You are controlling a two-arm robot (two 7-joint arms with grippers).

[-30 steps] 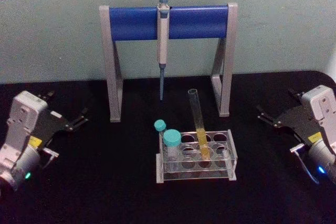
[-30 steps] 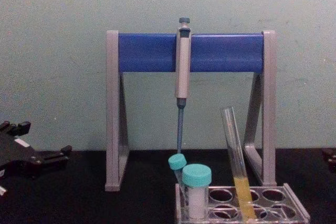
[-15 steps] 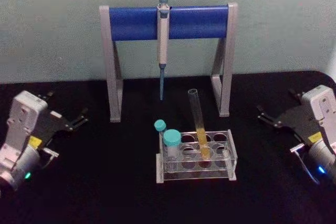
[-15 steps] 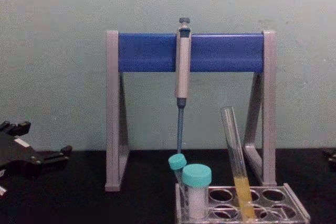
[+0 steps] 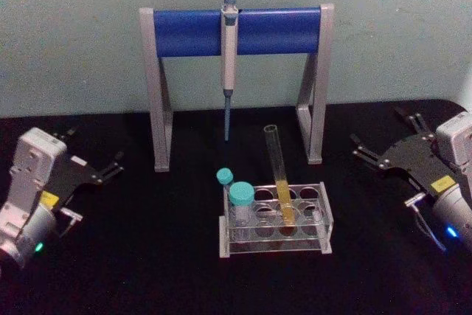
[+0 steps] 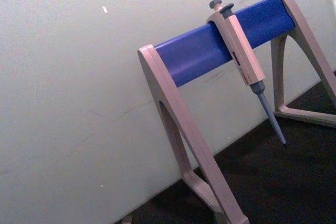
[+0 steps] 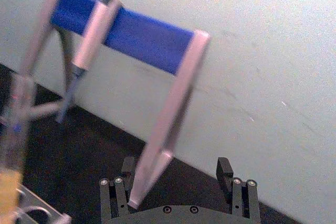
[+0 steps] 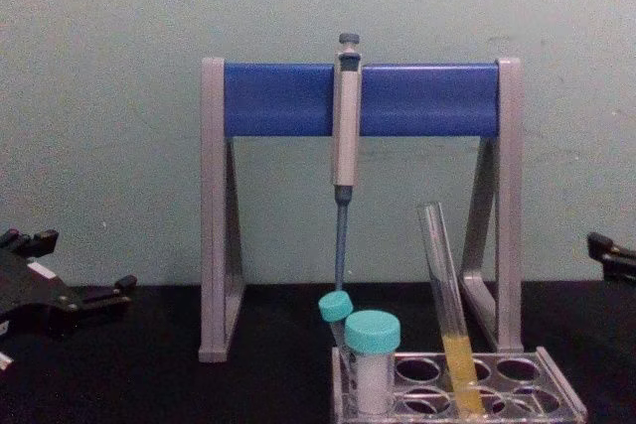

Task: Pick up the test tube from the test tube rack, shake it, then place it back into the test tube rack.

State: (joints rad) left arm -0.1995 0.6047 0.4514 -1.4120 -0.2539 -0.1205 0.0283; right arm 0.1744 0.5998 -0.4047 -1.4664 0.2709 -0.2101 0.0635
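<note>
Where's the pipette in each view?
Head view: pipette top centre, hanging from the blue bar.
Chest view: pipette centre, hanging mid-bar.
Left wrist view: pipette hooked over the bar.
Right wrist view: pipette on the bar, past the near grey leg.
Shared landmark: the blue bar.

This looks like a laboratory. A grey-and-blue pipette stand (image 5: 236,31) carries a hanging pipette (image 5: 228,49), and in front of it a clear test tube rack (image 5: 325,220) holds a test tube (image 5: 277,167) of yellow liquid (capless, leaning) beside teal-capped sample tubes (image 5: 241,195). The counter (image 5: 147,256) is black and stands against a plain pale wall (image 5: 74,49).
</note>
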